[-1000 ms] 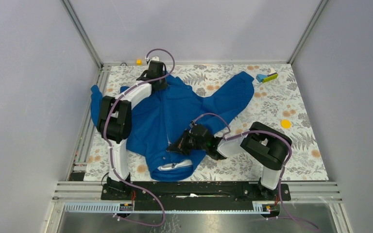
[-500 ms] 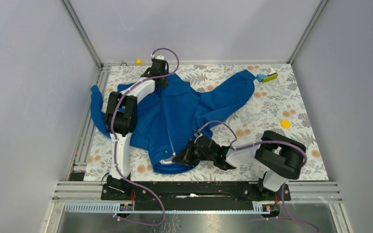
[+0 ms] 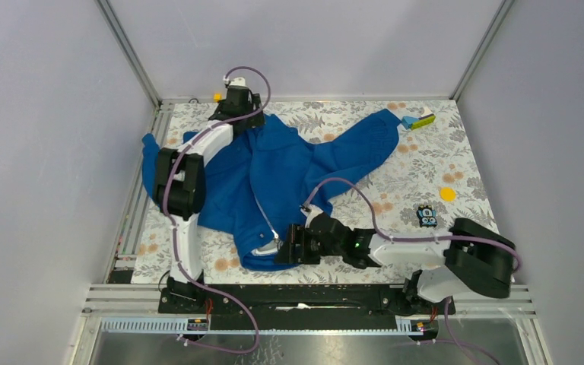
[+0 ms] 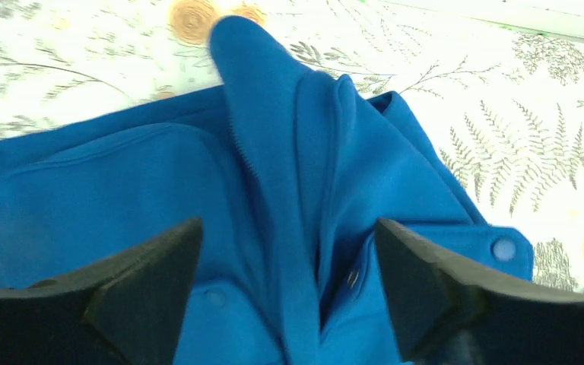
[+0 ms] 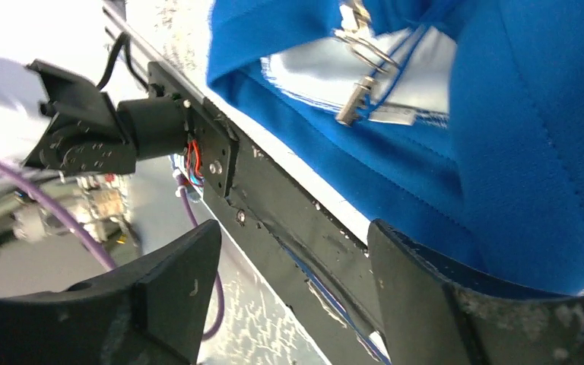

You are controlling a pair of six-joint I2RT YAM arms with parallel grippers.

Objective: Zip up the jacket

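top external, jacket (image 3: pixel 274 175) crumpled on floral table (image 3: pixel 433 163)

Royal-blue jacket (image 3: pixel 289 167), white collar lining (image 5: pixel 312 72); white tablecloth (image 3: pixel 426 167) with grey ferns, orange flowers; yellow disc (image 3: pixel 447 194).

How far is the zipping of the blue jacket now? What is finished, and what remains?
Done, it seems: the zipper pull sits at the white collar lining of the jacket. In hand: nothing; the left gripper and right gripper are open and empty. Left: perhaps only checking the bunched hem, where the closure is unclear.
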